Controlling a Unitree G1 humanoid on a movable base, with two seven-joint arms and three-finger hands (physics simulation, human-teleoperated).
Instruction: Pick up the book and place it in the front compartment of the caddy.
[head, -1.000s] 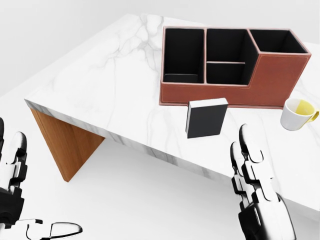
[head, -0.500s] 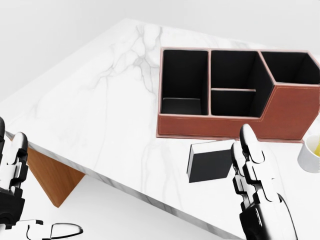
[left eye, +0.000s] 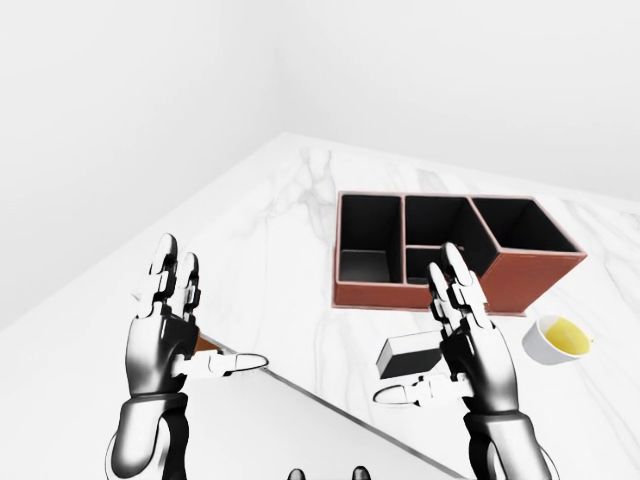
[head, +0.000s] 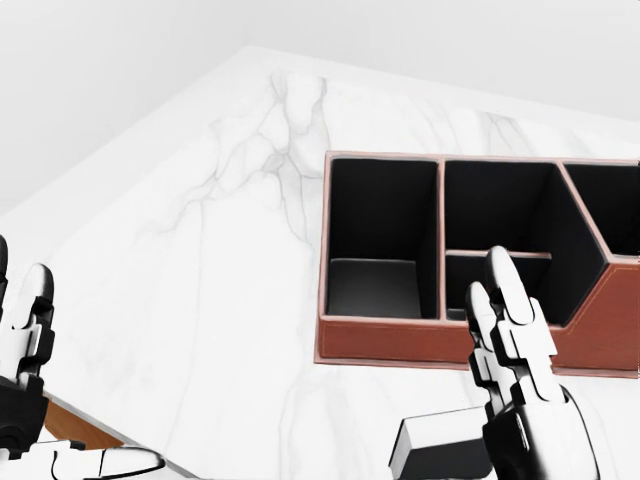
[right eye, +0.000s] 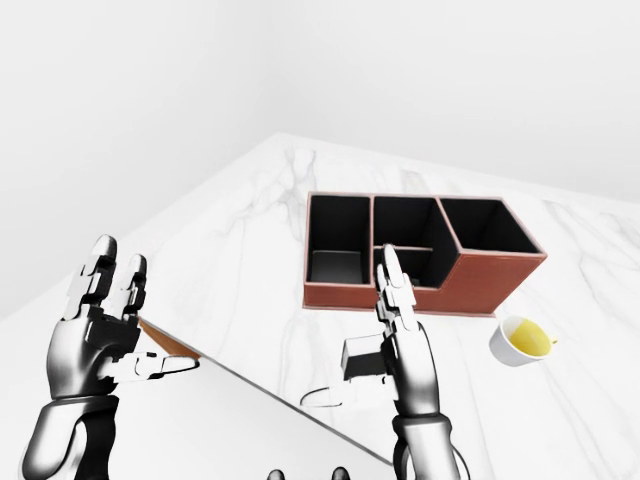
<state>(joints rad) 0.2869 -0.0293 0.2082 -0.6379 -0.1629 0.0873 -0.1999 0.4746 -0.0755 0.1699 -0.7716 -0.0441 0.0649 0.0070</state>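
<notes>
— Where was the book (left eye: 408, 355) at that point?

— It stood upright on the desk (left eye: 270, 240), close to the desk's near edge, just below the caddy (left eye: 450, 250) in the left-eye view and partly behind your right hand (left eye: 470, 340).

— And your fingers?

— Both hands had fingers spread, grasping nothing; your left hand (left eye: 165, 330) hung off the desk's edge.

— The step?

— You were on the approach, I'd judge. Next you needed the right hand lowered around the book, then closed.
</notes>
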